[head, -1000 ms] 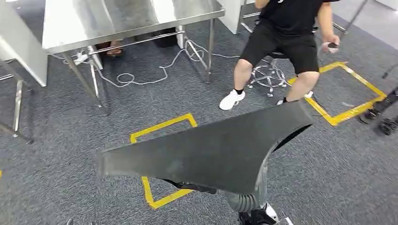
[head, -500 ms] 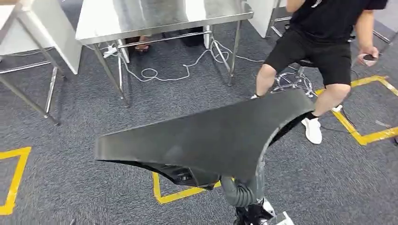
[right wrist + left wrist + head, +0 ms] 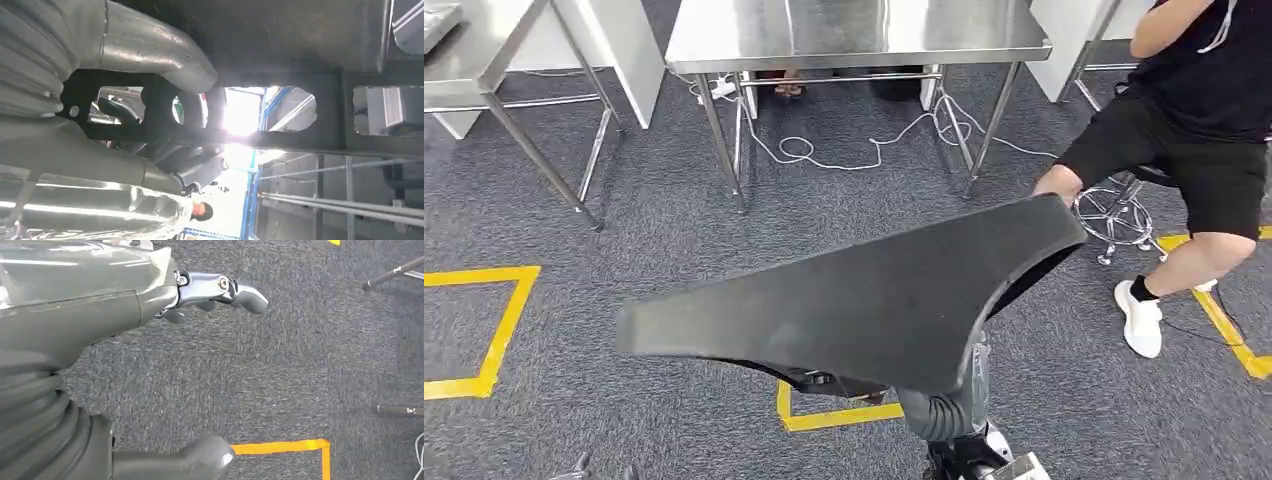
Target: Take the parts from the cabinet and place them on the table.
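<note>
Now carrying a black curved panel (image 3: 864,310) over grey carpet (image 3: 654,240).
From the head: held flat and high, one tip nearly over a seated person's knee (image 3: 1056,183), steel table (image 3: 854,35) well ahead with open carpet between, yellow tape squares (image 3: 494,330) below. At the left wrist: left hand (image 3: 200,370) holding nothing, thumb and fingers wide apart above carpet and a tape corner. At the right wrist: right hand (image 3: 150,115) gripping a rib on the panel's cut-out underside.

robot hand (image 3: 150,150) gripping dark part (image 3: 280,50)
</note>
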Available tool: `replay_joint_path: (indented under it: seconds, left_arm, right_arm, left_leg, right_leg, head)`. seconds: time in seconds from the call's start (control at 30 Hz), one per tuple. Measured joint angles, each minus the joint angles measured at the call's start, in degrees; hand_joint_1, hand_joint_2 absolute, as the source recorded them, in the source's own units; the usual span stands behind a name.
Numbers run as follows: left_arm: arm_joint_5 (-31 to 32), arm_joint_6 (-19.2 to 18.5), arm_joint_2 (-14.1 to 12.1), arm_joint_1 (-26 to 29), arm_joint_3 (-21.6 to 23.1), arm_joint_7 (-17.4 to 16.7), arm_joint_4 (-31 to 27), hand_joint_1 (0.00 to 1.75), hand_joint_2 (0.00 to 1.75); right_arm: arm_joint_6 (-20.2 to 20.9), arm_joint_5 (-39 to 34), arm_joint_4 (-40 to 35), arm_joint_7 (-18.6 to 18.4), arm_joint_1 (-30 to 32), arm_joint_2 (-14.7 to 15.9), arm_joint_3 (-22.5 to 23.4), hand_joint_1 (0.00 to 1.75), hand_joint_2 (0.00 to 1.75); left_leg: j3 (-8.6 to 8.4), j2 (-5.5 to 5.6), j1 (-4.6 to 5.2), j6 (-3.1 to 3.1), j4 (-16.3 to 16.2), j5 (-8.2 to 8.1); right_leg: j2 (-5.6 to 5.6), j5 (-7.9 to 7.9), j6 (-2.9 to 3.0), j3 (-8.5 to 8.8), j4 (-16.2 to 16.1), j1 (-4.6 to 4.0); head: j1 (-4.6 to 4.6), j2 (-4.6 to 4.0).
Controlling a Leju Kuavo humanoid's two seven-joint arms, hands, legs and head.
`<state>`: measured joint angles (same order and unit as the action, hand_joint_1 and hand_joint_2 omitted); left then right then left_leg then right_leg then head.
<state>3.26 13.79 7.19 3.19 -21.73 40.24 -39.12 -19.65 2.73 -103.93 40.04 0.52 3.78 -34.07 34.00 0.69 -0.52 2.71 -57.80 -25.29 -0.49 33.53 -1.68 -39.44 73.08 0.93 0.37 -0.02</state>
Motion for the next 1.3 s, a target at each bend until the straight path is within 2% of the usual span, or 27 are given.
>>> replay_joint_path:
  seconds: [0.07, 0.1, 0.13, 0.23, 0.27, 0.3, 0.4, 0.43, 0.47, 0.5, 0.57, 0.6, 0.63, 0.73, 0.77, 0.8, 0.83, 0.9, 0.93, 0.97, 1.0, 1.03, 1.1, 1.13, 1.17, 1.23, 1.3]
  left_arm:
    - [0.0, 0.0, 0.0, 0.0, 0.5, 0.0, 0.0, 0.0, 1.75]
    - [0.0, 0.0, -0.1, 0.0, 0.9, 0.0, 0.0, 0.0, 1.75]
    - [0.0, 0.0, -0.2, 0.1, 1.3, -0.1, 0.0, 0.0, 1.75]
    - [0.0, 0.0, -0.5, 0.1, 1.8, -0.1, 0.0, 0.0, 1.75]
    - [-0.1, 0.0, -0.6, 0.0, 1.9, -0.1, 0.0, 0.0, 1.75]
    - [-0.3, -0.1, -0.7, 0.0, 2.0, -0.1, 0.0, 0.0, 1.75]
    - [-0.7, -0.1, -0.9, 0.0, 2.7, -0.1, 0.0, 0.0, 1.75]
    - [-0.8, -0.1, -1.0, 0.0, 2.8, -0.1, 0.1, 0.0, 1.75]
    - [-0.8, -0.1, -1.1, 0.0, 2.8, -0.1, 0.2, 0.0, 1.75]
    - [-0.8, -0.1, -1.2, 0.0, 2.9, -0.1, 0.2, 0.0, 1.75]
    - [-0.9, -0.1, -1.4, -0.2, 2.9, -0.1, 0.2, 0.0, 1.75]
    - [-0.9, -0.1, -1.5, -0.2, 2.9, -0.1, 0.2, 0.0, 1.75]
    - [-0.9, -0.1, -1.6, -0.4, 3.0, -0.1, 0.3, 0.0, 1.75]
    - [-1.2, -0.1, -1.7, -0.4, 3.1, -0.1, 0.3, 0.0, 1.75]
    - [-1.3, -0.1, -1.7, -0.4, 3.2, -0.1, 0.3, 0.0, 1.75]
    - [-1.3, -0.1, -1.7, -0.3, 3.2, -0.1, 0.3, 0.0, 1.75]
    - [-1.4, -0.2, -1.7, -0.4, 3.3, -0.1, 0.3, 0.0, 1.75]
    - [-1.5, -0.2, -1.7, -0.5, 3.3, -0.1, 0.3, 0.0, 1.75]
    - [-1.5, -0.4, -1.7, -0.5, 3.3, -0.1, 0.3, 0.0, 1.75]
    - [-1.6, -0.5, -1.7, -0.4, 3.3, -0.1, 0.3, 0.0, 1.75]
    - [-1.6, -0.5, -1.7, -0.4, 3.3, -0.1, 0.3, 0.0, 1.75]
    - [-1.6, -0.5, -1.6, -0.5, 3.4, -0.1, 0.3, 0.0, 1.75]
    - [-1.6, -0.6, -1.5, -0.5, 3.7, -0.1, 0.3, 0.0, 1.75]
    - [-1.6, -0.6, -1.5, -0.6, 3.7, -0.1, 0.3, 0.0, 1.75]
    - [-1.7, -0.6, -1.5, -0.7, 3.7, -0.1, 0.3, 0.0, 1.75]
    - [-1.9, -0.6, -1.5, -1.1, 3.7, -0.1, 0.5, 0.0, 1.75]
    - [-1.9, -0.6, -1.5, -1.3, 3.8, -0.1, 0.6, 0.0, 1.75]
  right_arm:
    - [-0.2, 0.0, 0.0, 0.0, -0.1, 0.1, 0.1, 1.75, 1.75]
    - [-0.3, 0.1, 0.0, 0.0, -0.2, 0.1, 0.1, 1.75, 1.75]
    - [-0.4, 0.1, 0.0, 0.0, -0.3, 0.0, 0.1, 1.75, 1.75]
    - [-0.8, -0.1, 0.0, 0.0, -0.4, 0.1, 0.3, 1.75, 1.75]
    - [-0.9, -0.2, 0.0, 0.0, -0.5, 0.0, 0.4, 1.75, 1.75]
    - [-0.9, -0.2, 0.0, 0.0, -0.5, 0.0, 0.4, 1.75, 1.75]
    - [-0.9, -0.4, 0.1, 0.0, -0.5, 0.0, 0.4, 1.75, 1.75]
    - [-0.9, -0.5, 0.1, 0.0, -0.5, 0.0, 0.4, 1.75, 1.75]
    - [-0.9, -0.6, 0.2, 0.0, -0.6, 0.0, 0.4, 1.75, 1.75]
    - [-0.9, -0.7, 0.3, 0.0, -0.7, 0.0, 0.4, 1.75, 1.75]
    - [-0.8, -0.8, 0.4, 0.0, -1.0, -0.1, 0.4, 1.75, 1.75]
    - [-0.8, -0.8, 0.4, 0.0, -1.2, -0.2, 0.4, 1.75, 1.75]
    - [-0.8, -0.8, 0.4, 0.0, -1.4, -0.3, 0.4, 1.75, 1.75]
    - [-0.8, -0.8, 0.6, 0.0, -1.5, -0.4, 0.5, 1.75, 1.75]
    - [-0.8, -0.8, 0.6, 0.0, -1.6, -0.4, 0.5, 1.75, 1.75]
    - [-0.8, -0.9, 0.7, 0.0, -1.7, -0.4, 0.5, 1.75, 1.75]
    - [-0.8, -1.0, 0.8, 0.0, -2.0, -0.4, 0.6, 1.75, 1.75]
    - [-0.7, -1.2, 1.1, 0.0, -2.1, -0.3, 0.9, 1.75, 1.75]
    - [-0.8, -1.2, 1.4, 0.0, -2.0, -0.3, 0.9, 1.75, 1.75]
    - [-0.8, -1.2, 1.6, 0.0, -2.0, -0.2, 1.0, 1.75, 1.75]
    - [-0.8, -1.2, 1.7, 0.0, -2.1, -0.2, 1.1, 1.75, 1.75]
    - [-0.8, -1.2, 1.8, 0.0, -2.1, -0.1, 1.1, 1.75, 1.75]
    - [-0.8, -1.2, 1.9, 0.0, -2.1, -0.1, 1.1, 1.75, 1.75]
    - [-0.8, -1.2, 1.9, 0.0, -2.3, -0.2, 1.1, 1.75, 1.75]
    - [-0.8, -1.1, 2.0, 0.0, -2.4, -0.2, 1.1, 1.75, 1.75]
    - [-1.0, -1.1, 2.2, 0.0, -2.7, -0.2, 1.3, 1.75, 1.75]
    - [-1.0, -1.0, 2.3, 0.0, -3.1, -0.5, 1.4, 1.75, 1.75]
  left_leg:
    - [-0.57, 0.76, 0.0, -0.5, 0.0, -0.39]
    - [-0.59, 0.97, 0.09, -0.81, -0.1, -0.56]
    - [-0.57, 1.19, 0.68, -1.25, -0.5, -1.14]
    - [-0.56, 1.12, 0.11, -1.91, -0.4, -1.21]
    - [-0.44, 0.97, -0.12, -2.32, -0.7, -1.6]
    - [-0.14, 0.4, -0.19, -2.62, -2.0, -2.3]
    - [6.2, -0.26, -0.26, -3.27, -14.4, -8.11]
    - [8.07, -0.27, -0.29, -3.39, -17.4, -8.69]
    - [8.84, -0.28, -0.3, -3.36, -18.0, -8.09]
    - [8.23, -0.3, -0.29, -3.19, -15.8, -6.04]
    - [3.97, -0.43, -0.25, -2.56, -6.5, -0.69]
    - [1.76, -0.65, -0.17, -2.03, -2.0, 0.77]
    - [1.32, -0.81, 0.28, -1.85, -1.2, -0.16]
    - [1.47, -0.49, 0.74, -1.03, -1.2, -0.33]
    - [1.03, -0.44, 0.61, -0.61, -0.4, -0.01]
    - [0.34, -0.54, 0.12, -0.28, 0.3, 0.34]
    - [0.08, -0.5, 0.14, -0.12, 0.5, 0.28]
    - [-0.06, -0.48, 0.15, 0.29, 0.4, 0.07]
    - [-0.06, -0.45, 0.15, 0.38, 0.4, -0.06]
    - [-0.12, -0.38, 0.15, 0.37, 0.4, -0.11]
    - [-0.23, -0.24, 0.12, 0.26, 0.4, -0.25]
    - [-0.44, -0.08, 0.07, 0.11, 0.3, -0.41]
    - [-1.08, 0.18, -0.01, -0.47, 0.3, -0.91]
    - [-1.03, 0.22, 0.64, -1.02, -0.1, -1.38]
    - [-1.14, 0.25, 0.49, -1.29, -0.1, -1.66]
    - [-1.23, 0.21, 0.12, -1.77, 0.0, -1.62]
    - [-1.29, 0.09, -0.42, -2.54, -0.7, -2.38]
  right_leg:
    - [0.0, -5.13, -1.13, 4.22, -10.3, 0.26]
    - [0.06, -6.31, -1.06, 5.43, -13.8, 0.34]
    - [0.22, -6.69, -0.22, 6.02, -14.3, 0.11]
    - [0.18, -6.7, 1.16, 5.93, -14.3, -0.29]
    - [0.18, -6.86, 1.63, 6.24, -14.5, 0.29]
    - [0.2, -6.78, 2.02, 6.45, -14.5, 0.27]
    - [0.11, -6.32, 2.74, 6.81, -14.5, 0.07]
    - [0.12, -6.27, 2.82, 6.85, -14.5, -0.02]
    - [0.14, -6.19, 2.87, 6.93, -14.5, -0.05]
    - [0.17, -6.08, 2.99, 7.1, -14.5, -0.09]
    - [0.22, -5.72, 2.8, 7.66, -14.5, -0.16]
    - [0.21, -5.58, 2.71, 7.88, -14.5, -0.21]
    - [0.21, -5.32, 2.3, 7.78, -14.5, -0.85]
    - [0.08, -5.13, 1.52, 7.86, -14.8, -0.41]
    - [0.02, -4.99, 1.06, 8.06, -15.0, -0.78]
    - [0.07, -4.58, 0.98, 7.61, -14.0, -0.64]
    - [0.16, -3.44, 1.1, 6.55, -11.7, -0.61]
    - [0.29, 0.09, 1.62, 1.75, -2.8, -0.49]
    - [0.3, 1.18, 1.5, -0.9, 1.5, -0.38]
    - [0.3, 1.04, 1.14, -2.09, 3.0, -0.33]
    - [0.3, -0.08, 0.56, -1.97, 1.8, -0.15]
    - [0.29, -2.16, -0.14, -0.48, -1.8, -0.01]
    - [0.28, -6.36, -1.06, 4.05, -11.8, 0.43]
    - [0.24, -6.99, -0.91, 5.25, -14.7, 0.25]
    - [0.34, -7.33, -0.06, 5.51, -14.6, 0.34]
    - [0.36, -7.22, 0.66, 5.43, -14.5, -0.11]
    - [0.41, -7.4, 1.48, 6.13, -14.9, 0.77]
  head:
    - [0.02, 0.0]
    - [0.11, 0.0]
    - [0.04, 0.0]
    - [-0.06, 0.0]
    - [-0.06, 0.0]
    - [-0.15, 0.0]
    - [-0.35, 0.0]
    - [-0.37, 0.0]
    - [-0.33, 0.0]
    - [-0.37, 0.0]
    - [-0.37, 0.0]
    - [-0.37, 0.0]
    - [-0.28, 0.0]
    - [-0.28, 0.0]
    - [-0.35, 0.0]
    - [-0.24, 0.0]
    - [-0.22, 0.0]
    - [-0.09, 0.0]
    - [-0.02, 0.0]
    - [-0.02, 0.0]
    - [-0.06, 0.0]
    - [0.0, 0.0]
    - [0.0, 0.0]
    - [0.13, 0.0]
    - [-0.04, 0.0]
    - [-0.37, 0.0]
    - [-0.33, 0.0]
